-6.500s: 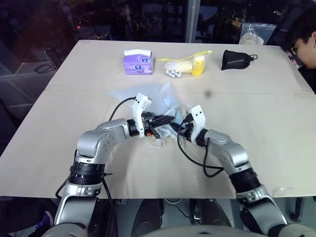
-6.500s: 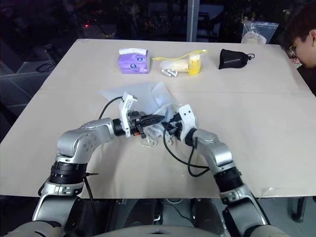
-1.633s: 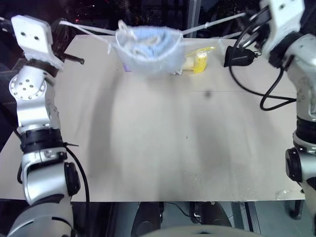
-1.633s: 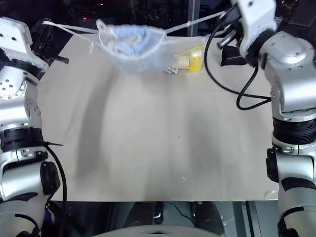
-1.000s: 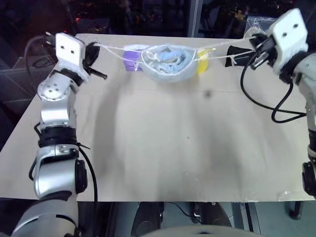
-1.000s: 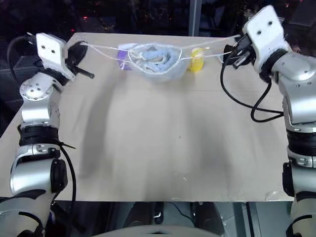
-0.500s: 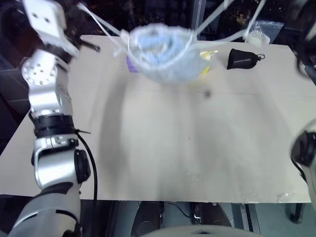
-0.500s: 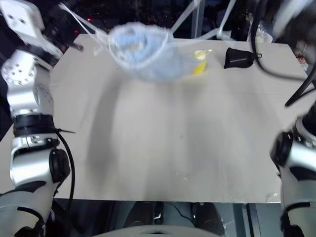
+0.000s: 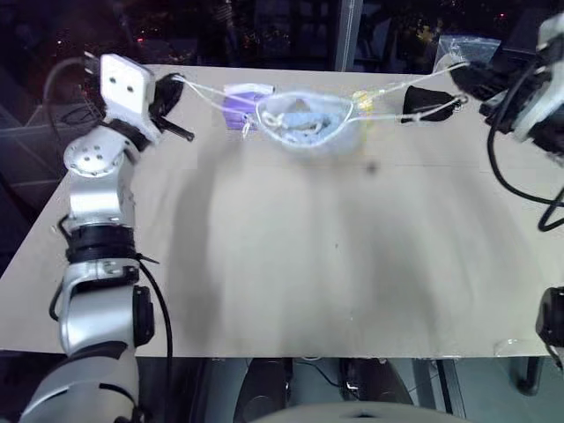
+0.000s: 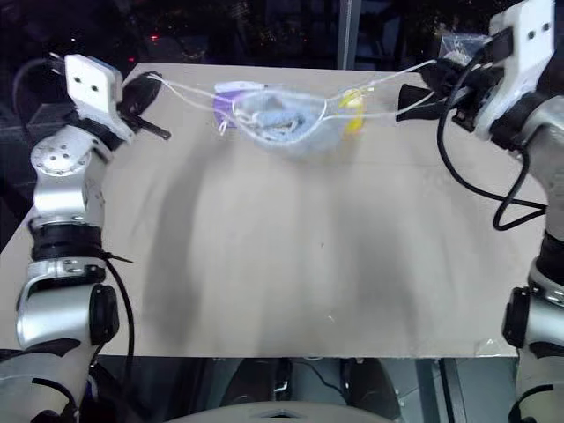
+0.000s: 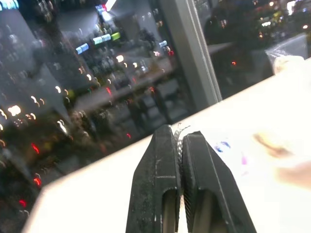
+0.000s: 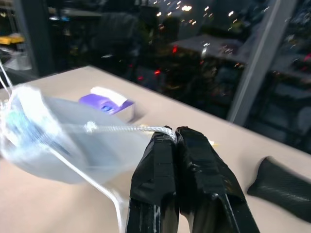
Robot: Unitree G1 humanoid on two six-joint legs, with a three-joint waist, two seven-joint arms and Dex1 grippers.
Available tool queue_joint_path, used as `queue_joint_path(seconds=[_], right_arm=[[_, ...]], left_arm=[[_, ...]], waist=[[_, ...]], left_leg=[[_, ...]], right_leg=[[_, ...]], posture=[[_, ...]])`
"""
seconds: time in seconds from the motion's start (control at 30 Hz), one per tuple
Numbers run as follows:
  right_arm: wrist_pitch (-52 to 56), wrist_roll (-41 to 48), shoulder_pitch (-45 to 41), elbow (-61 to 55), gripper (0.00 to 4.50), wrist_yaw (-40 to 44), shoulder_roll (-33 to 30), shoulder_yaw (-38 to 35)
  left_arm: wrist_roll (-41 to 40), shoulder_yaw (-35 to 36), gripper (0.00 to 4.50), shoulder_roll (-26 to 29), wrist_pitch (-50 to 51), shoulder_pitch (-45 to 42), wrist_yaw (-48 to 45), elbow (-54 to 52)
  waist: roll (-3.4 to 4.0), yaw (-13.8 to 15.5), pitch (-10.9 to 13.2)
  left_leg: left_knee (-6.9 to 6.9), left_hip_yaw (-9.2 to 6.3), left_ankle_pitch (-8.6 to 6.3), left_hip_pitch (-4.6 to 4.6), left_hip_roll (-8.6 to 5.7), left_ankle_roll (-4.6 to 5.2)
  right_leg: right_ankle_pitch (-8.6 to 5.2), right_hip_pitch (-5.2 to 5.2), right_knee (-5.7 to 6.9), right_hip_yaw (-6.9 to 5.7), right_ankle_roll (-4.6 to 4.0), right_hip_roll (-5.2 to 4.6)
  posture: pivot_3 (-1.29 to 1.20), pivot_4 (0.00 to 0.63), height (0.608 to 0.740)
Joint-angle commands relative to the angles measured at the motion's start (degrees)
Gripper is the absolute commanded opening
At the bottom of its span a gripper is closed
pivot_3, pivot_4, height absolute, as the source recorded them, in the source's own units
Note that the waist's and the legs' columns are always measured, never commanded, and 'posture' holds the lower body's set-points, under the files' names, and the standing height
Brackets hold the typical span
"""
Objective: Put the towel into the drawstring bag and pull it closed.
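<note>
The drawstring bag (image 9: 308, 125), a translucent white pouch, hangs in the air over the far side of the table (image 9: 335, 264), strung between my two grippers by its taut white cords. The light-blue towel (image 9: 304, 115) sits inside it, showing through the fabric and at the gathered mouth. My left gripper (image 9: 170, 86) is raised at the far left, shut on the left cord (image 11: 178, 132). At the far right, my right gripper (image 9: 465, 84) is shut on the right cord (image 12: 146, 129). The bag (image 12: 34, 131) also shows blurred in the right wrist view.
Along the table's far edge lie a purple tissue pack (image 9: 240, 101), a clear zip bag with yellow contents (image 9: 366, 101) and a small black pouch (image 9: 421, 104). A clear plastic bag (image 9: 458, 48) sits at the back right corner. Dark windows stand behind the table.
Half a second ago the bag swung high and blurred with both arms lifted; now it hangs lower and steadier between the grippers, and the right wrist has rolled.
</note>
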Motion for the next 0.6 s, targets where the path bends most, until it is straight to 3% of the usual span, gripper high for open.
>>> queue_joint_path(seconds=[0.03,0.13,0.2,0.27,0.3,0.4,0.47,0.57,0.6], right_arm=[[-0.5,7.4,-5.2,0.1,0.00,-2.6,2.9,-9.5],[-5.0,-2.4,1.4,2.4,0.00,0.3,-3.6,-2.8],[-2.3,8.0,0.1,0.4,0.00,-1.4,1.4,-8.6],[-2.2,5.7,-0.3,-1.3,0.00,-1.6,-0.7,-6.9],[-3.2,3.0,1.8,-1.0,0.00,-0.7,-2.3,-5.4],[-1.6,12.5,-0.6,-0.6,0.00,-3.1,2.4,-12.2],[-3.0,7.8,1.8,-0.4,0.00,-1.3,-2.2,-9.0],[-1.2,13.5,2.1,-1.6,0.00,-2.5,-0.1,-12.1],[-1.8,11.3,2.5,-2.3,0.00,-2.4,-2.0,-10.6]], left_arm=[[-1.3,4.0,0.04,1.9,-5.6,-4.8,2.2,0.7],[1.1,1.2,0.04,3.2,-3.0,-4.0,-0.1,3.5],[-0.2,2.6,0.04,2.2,-6.6,-3.4,0.8,2.1],[-0.8,3.6,0.04,2.4,-5.6,-5.8,2.2,2.1],[-0.7,2.8,0.04,2.5,-2.4,-5.5,0.9,2.7],[-0.8,3.7,0.04,1.6,-6.6,-3.3,1.3,1.3],[-0.8,2.8,0.04,2.2,-3.8,-4.5,0.0,2.2],[-1.2,3.5,0.04,1.6,-6.6,-3.0,0.1,1.0],[-1.3,4.2,0.04,1.7,-6.8,-3.8,1.3,0.9]], waist=[[0.01,0.0,0.0],[0.01,0.2,0.0],[-0.08,0.2,-0.3],[0.16,-0.1,-0.1],[0.14,-0.1,0.0],[0.14,0.0,-0.1],[0.21,0.0,0.0],[0.02,0.2,-0.2],[0.09,0.1,-0.1]], left_leg=[[0.00,-0.02,0.00,0.05,0.01,0.00],[0.00,-0.04,-0.01,0.07,0.01,0.00],[-0.17,-0.03,-0.01,0.22,0.00,0.00],[-0.20,0.11,-0.05,0.51,0.01,0.03],[-0.10,0.09,-0.03,0.11,-0.03,0.04],[0.02,0.01,-0.02,0.20,-0.02,0.04],[0.03,0.00,-0.02,0.16,-0.01,0.04],[0.01,-0.08,-0.03,0.25,0.02,0.04],[0.01,-0.10,-0.03,0.29,0.03,0.04]], right_leg=[[0.00,0.05,-0.03,-0.03,0.00,0.01],[0.00,0.09,-0.04,-0.05,0.01,0.01],[-0.02,0.23,-0.22,-0.07,0.02,0.00],[-0.07,0.47,-0.20,0.02,0.09,-0.04],[-0.05,0.09,-0.08,0.06,0.09,-0.05],[-0.05,0.16,0.05,0.00,0.08,-0.03],[-0.05,0.15,0.04,0.00,0.08,-0.02],[-0.06,0.29,-0.06,-0.11,0.07,-0.02],[-0.06,0.36,-0.10,-0.12,0.07,-0.01]], posture=[[0.00,0.150,0.740],[0.00,0.150,0.740],[0.00,0.150,0.740],[0.00,0.150,0.740],[0.00,0.150,0.740],[0.00,0.150,0.740],[0.00,0.150,0.740],[0.00,0.150,0.740],[0.00,0.150,0.740]])
